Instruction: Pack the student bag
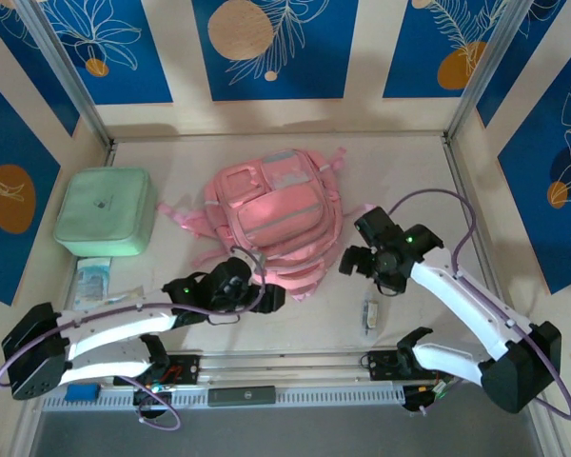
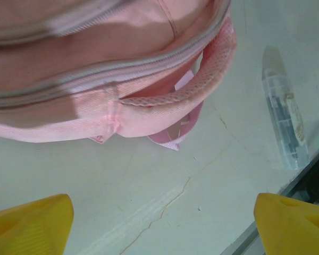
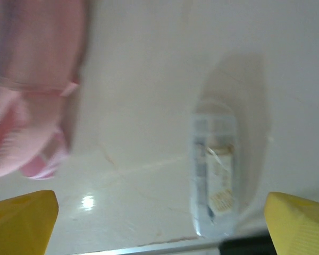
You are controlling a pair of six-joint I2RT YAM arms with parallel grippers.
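The student bag was pink with grey zip lines. The square case was mint green, the table pale cream.

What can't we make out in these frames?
Student bag: near edge hidden under the left arm, top view; cut off by top edge, left wrist view.
Clear case contents: blurred, right wrist view; too small, top view.
Packet by mint-green case: print too small, top view.
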